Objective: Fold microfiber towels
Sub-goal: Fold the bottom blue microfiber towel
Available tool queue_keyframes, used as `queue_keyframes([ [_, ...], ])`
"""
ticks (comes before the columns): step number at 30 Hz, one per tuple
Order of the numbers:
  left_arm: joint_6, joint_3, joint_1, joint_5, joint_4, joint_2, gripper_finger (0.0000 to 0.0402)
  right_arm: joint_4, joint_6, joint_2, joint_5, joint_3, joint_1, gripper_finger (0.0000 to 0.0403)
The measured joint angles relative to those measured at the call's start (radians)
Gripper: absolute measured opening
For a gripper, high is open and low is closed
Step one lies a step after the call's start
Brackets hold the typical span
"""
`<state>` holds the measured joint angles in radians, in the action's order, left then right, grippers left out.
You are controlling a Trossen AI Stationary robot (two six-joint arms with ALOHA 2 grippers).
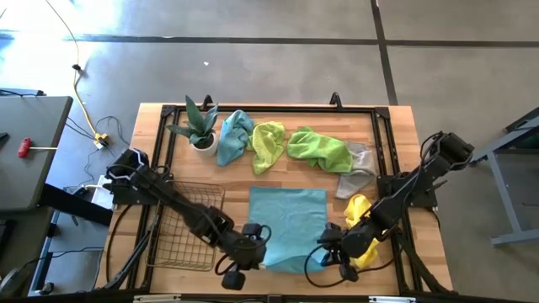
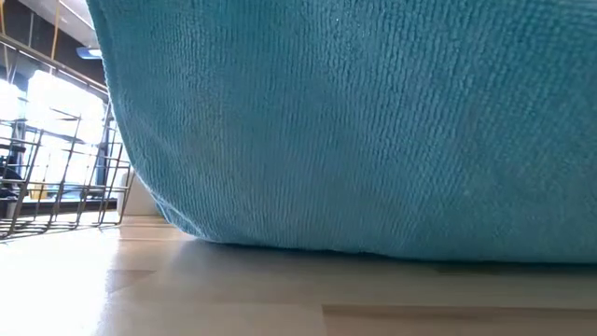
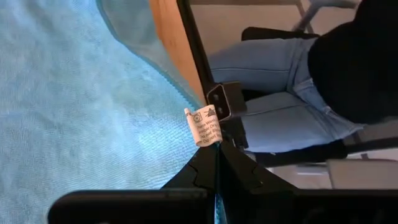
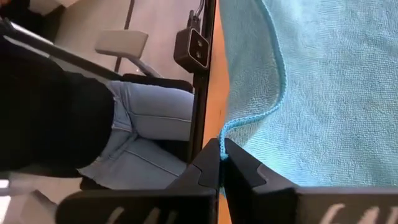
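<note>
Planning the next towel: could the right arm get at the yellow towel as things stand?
Probably not yet. The right gripper is shut on a near corner of the spread teal towel, and the arm lies across the yellow towel. It would need to release first.

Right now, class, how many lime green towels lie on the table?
2, both bunched along the far side: one lime green towel beside a crumpled teal one, the other right of it. More may be hidden underneath.
</note>
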<state>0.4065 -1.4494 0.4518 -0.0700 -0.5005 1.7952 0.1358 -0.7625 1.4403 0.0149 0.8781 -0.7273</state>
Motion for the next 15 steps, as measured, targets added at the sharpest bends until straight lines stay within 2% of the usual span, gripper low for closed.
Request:
queue_keyframes([
  [4,-0.013,0.000,-0.001,-0.005,-0.001,0.000,0.0000,0.013,0.000,0.000,-0.004,0.000,0.000,0.0000],
  [9,0.034,0.000,-0.001,-0.028,-0.001,0.000,0.0000,-0.038,-0.022,0.000,-0.100,0.000,-0.001,0.0000],
  [15,0.054,0.000,-0.001,-0.072,-0.001,0.000,0.0000,-0.064,-0.022,0.000,-0.154,0.000,0.000,0.0000],
])
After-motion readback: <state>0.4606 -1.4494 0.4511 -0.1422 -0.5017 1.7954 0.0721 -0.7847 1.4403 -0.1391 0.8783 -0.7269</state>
